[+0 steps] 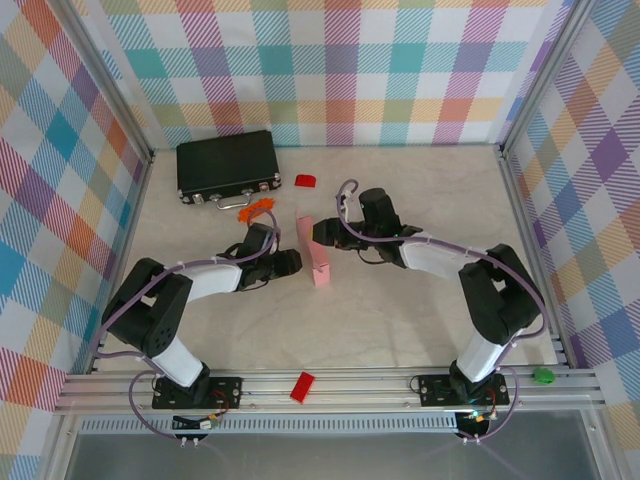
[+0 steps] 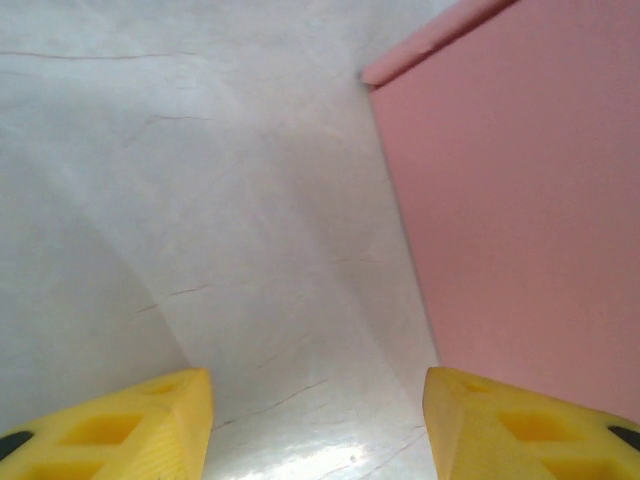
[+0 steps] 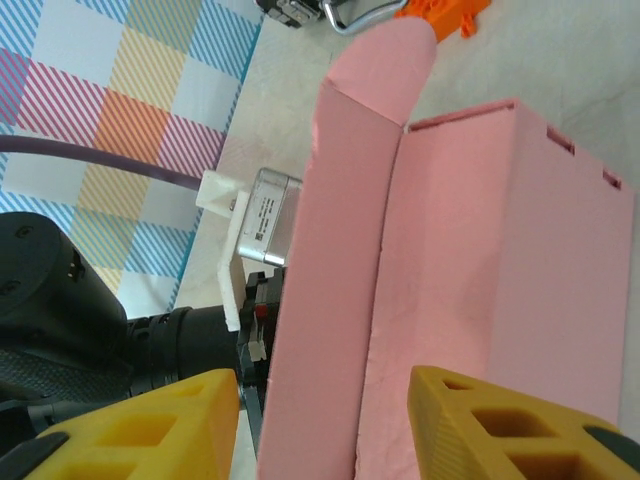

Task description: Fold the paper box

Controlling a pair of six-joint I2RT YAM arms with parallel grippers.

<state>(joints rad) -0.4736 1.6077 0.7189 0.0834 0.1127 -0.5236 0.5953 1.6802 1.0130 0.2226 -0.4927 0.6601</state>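
Left jaws: parted about halfway, nothing between the yellow fingers; bare tabletop in the gap, pink wall just outside the finger on the right of the wrist view.
Right jaws: parted to a similar width, pink card running down between the fingers; pinching or merely straddling, cannot tell.
Paper box: mid-tabletop, apparently standing on edge between the two arms, partly formed, with small slots along one edge in the right wrist view.
Flap: long, round-tipped, raised alongside the main panel, not yet tucked.
Step in hand: probably closing that flap against the body with the other side braced.
Doing it well: brace with the left fingers flat against the wall, not the tips; push the flap along its crease in a slow arc; press lightly, thin card being easily dented.
Risk: toppling or sliding on the smooth tabletop if pushed from one side alone.
Beyond: black case at the far left, well apart.
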